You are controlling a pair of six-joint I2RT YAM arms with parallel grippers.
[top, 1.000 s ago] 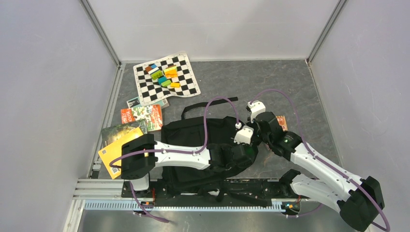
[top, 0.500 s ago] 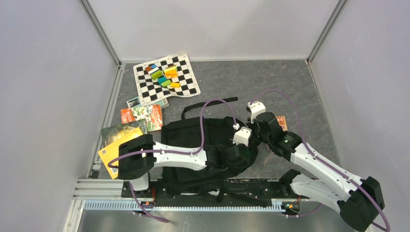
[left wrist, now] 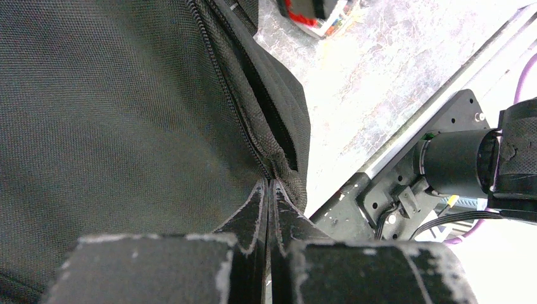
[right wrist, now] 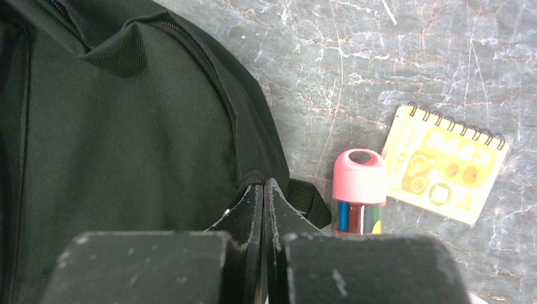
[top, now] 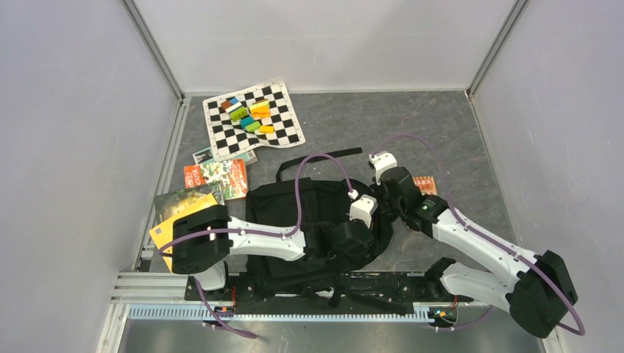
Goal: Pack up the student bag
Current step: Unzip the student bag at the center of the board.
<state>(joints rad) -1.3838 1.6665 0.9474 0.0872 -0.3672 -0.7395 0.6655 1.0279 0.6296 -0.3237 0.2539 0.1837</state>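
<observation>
The student bag (top: 294,209), a large black backpack, lies flat in the middle of the table, its straps toward the near edge. My left gripper (left wrist: 271,183) is shut, its tips pinching the bag's fabric (left wrist: 126,114) at the end of a zip seam (left wrist: 221,76). My right gripper (right wrist: 263,185) is shut on the bag's rounded edge (right wrist: 126,126), next to a strap loop (right wrist: 310,199). In the top view both wrists sit at the bag's right side. A pink-capped tube of coloured pens (right wrist: 359,199) and a yellow spiral notebook (right wrist: 446,163) lie just right of the bag.
A chequered mat (top: 283,132) with several coloured blocks (top: 250,114) lies at the back left. Books (top: 215,178) and a yellow book (top: 176,224) lie left of the bag. A metal rail (top: 279,309) runs along the near edge. Grey walls enclose three sides.
Both wrists have moved a little to the left, but the bag has hardly moved. More of the notebook shows beside the right wrist.
</observation>
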